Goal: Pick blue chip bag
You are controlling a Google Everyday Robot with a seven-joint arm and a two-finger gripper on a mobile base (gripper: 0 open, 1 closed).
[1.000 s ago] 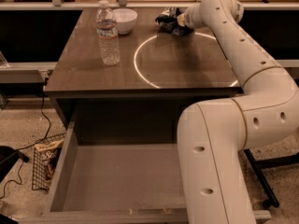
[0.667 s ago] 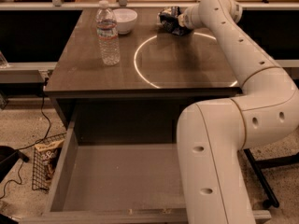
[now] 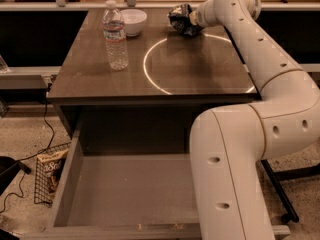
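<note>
The blue chip bag (image 3: 177, 15), a small crumpled dark foil bag, is at the far middle of the brown table (image 3: 100, 84), just past the white circle marked on the top. My gripper (image 3: 189, 28) reaches from the right and is at the bag's right side, closed on it. The bag seems to sit slightly above the table. The white arm hides most of the gripper.
A clear water bottle (image 3: 115, 36) stands at the left of the table, with a white bowl (image 3: 134, 21) behind it. An open grey drawer (image 3: 130, 194) juts out below the table. A wire basket with a tan and brown snack bag (image 3: 50, 169) sits on the floor at the left.
The gripper and the blue chip bag have moved a little up and away together, at the far edge of the table. The bottle and the bowl have not moved.
</note>
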